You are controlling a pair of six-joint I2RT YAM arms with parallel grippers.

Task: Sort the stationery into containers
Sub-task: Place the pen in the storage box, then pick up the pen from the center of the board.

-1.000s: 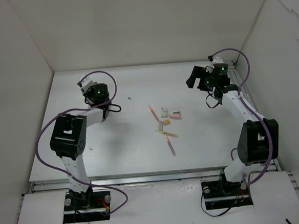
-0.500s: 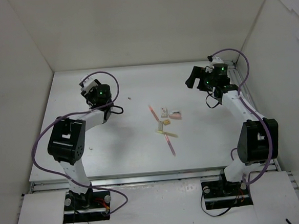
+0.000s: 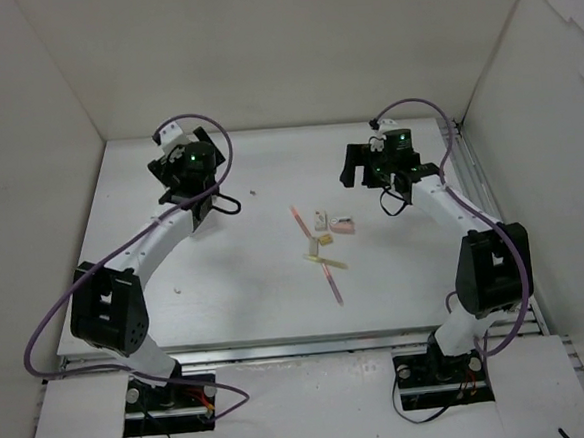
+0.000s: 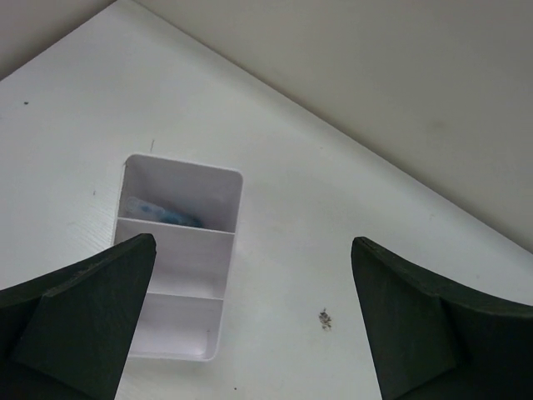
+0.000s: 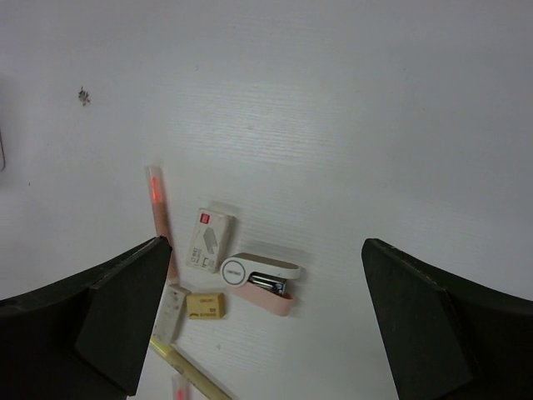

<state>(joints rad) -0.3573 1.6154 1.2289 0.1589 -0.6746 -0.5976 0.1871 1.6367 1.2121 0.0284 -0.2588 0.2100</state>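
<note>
The stationery lies in a loose cluster mid-table: a pink pen [image 3: 298, 219], a white eraser [image 3: 320, 218], a pink-and-white stapler [image 3: 342, 225], a yellow pen [image 3: 326, 262] and a second pink pen [image 3: 333, 284]. My right gripper [image 5: 265, 246] hangs open above the stapler [image 5: 260, 282], the white eraser [image 5: 208, 239] and a beige eraser [image 5: 206, 304], touching none. The white three-compartment container [image 4: 212, 317] shows in the left wrist view, with a blue item [image 4: 162, 214] in its far compartment. My left gripper [image 4: 252, 250] is open and empty, high above the table.
A dark speck of debris [image 4: 324, 317] lies on the table right of the container. White walls enclose the table on three sides. In the top view the left arm [image 3: 183, 166] covers the container, and the right gripper [image 3: 361, 169] sits back right of the cluster.
My left gripper has gone from shut to open while its arm stretched toward the back. The right arm swung left, nearer the stationery cluster, its jaws staying open.
</note>
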